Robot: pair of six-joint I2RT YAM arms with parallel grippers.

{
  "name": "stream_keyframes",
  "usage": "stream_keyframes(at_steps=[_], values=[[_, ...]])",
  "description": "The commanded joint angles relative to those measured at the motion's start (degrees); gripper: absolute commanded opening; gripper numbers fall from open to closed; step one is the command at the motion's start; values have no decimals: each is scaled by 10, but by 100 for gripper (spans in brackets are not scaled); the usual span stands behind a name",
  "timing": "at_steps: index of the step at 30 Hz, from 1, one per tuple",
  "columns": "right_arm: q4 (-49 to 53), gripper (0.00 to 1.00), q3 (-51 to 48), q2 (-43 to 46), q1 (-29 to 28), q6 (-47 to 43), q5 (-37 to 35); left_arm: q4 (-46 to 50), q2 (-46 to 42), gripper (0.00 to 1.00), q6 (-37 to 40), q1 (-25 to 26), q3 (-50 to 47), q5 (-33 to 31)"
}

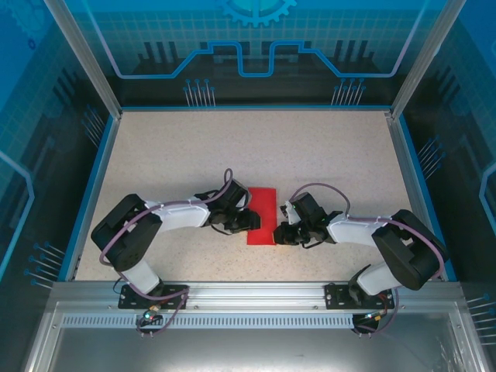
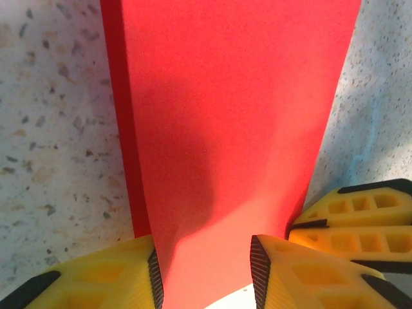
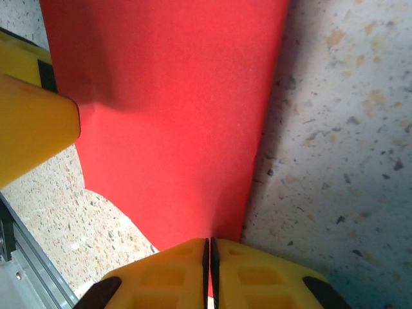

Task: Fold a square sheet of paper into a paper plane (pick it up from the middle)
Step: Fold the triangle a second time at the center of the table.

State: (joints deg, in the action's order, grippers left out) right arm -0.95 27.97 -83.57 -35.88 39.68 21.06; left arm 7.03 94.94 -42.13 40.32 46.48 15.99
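From above, the red paper sheet (image 1: 262, 209) lies in the middle of the speckled table (image 1: 310, 155), a little toward the lower part of the frame. It is a narrow upright rectangle, so I judge the first half-fold is made. The left gripper (image 1: 246, 222) is at its left edge and the right gripper (image 1: 284, 234) at its lower right edge. The blue panels behind carry a circuit pattern and a gear drawing, with no words I can read.

In the left wrist view, the red paper sheet (image 2: 232, 96) shows two layers, with the lower one visible as a darker strip at the left. The left gripper (image 2: 206, 257) has its jaws apart with the paper running between them, not pinched. The right gripper (image 2: 347, 225) is at the right border.

In the right wrist view, the right gripper (image 3: 209, 257) has its jaws pressed together on the near edge of the red paper sheet (image 3: 174, 96). One finger (image 3: 32, 129) of the left gripper is at the left.

The next move, I think, needs the left jaws to take the paper firmly while the right hand holds, so that the layers do not slide. The paper is plain, without print.
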Motion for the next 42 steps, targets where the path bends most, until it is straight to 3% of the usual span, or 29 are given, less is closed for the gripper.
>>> stream_keyframes(at_steps=[1, 17, 42], values=[[22, 13, -13, 6, 9, 3, -5, -3, -22, 40, -14, 6, -11, 8], [16, 13, -20, 15, 16, 8, -3, 7, -39, 36, -31, 29, -32, 4], [14, 13, -19, 12, 16, 9, -3, 52, -76, 19, -53, 54, -48, 2]])
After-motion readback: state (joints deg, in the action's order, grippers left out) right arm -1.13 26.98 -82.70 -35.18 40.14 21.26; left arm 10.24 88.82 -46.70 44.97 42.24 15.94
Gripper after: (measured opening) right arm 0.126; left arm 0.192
